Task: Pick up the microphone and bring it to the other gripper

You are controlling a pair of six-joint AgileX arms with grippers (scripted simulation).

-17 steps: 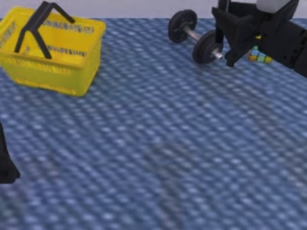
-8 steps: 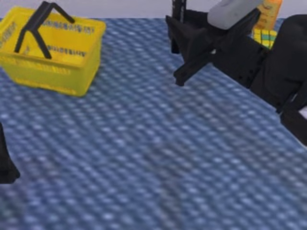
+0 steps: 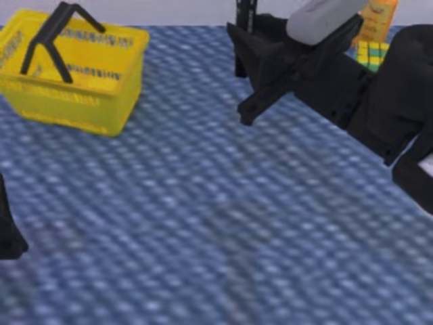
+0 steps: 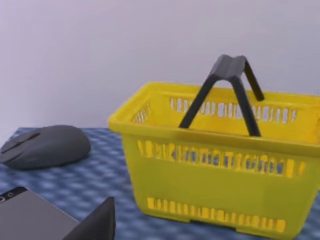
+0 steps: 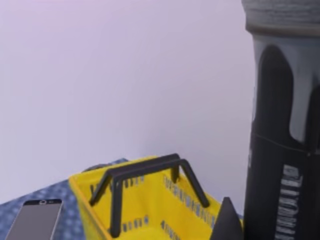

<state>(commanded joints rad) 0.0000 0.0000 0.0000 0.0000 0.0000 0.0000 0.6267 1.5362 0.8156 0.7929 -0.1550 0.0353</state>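
The microphone (image 5: 282, 150) stands upright with its grey mesh head (image 5: 280, 15) on top, and my right gripper (image 3: 242, 71) is shut on its black handle. In the top view the handle (image 3: 244, 15) shows as a dark stick at the far edge, between the raised black fingers. One pointed fingertip (image 5: 227, 222) shows beside the handle in the right wrist view. The other gripper, my left gripper (image 3: 7, 233), sits parked at the table's left edge, far from the microphone. One of its fingertips (image 4: 100, 222) shows with nothing against it.
A yellow basket (image 3: 74, 74) with black handles stands at the back left, also the basket (image 4: 220, 165) in the left wrist view. A grey mouse (image 4: 47, 146) and a phone (image 4: 25, 215) lie near it. A coloured cube (image 3: 373, 53) sits behind the right arm.
My right arm has lifted and swung left with the microphone, and it now covers the dumbbell seen a second ago. The left arm has not moved.
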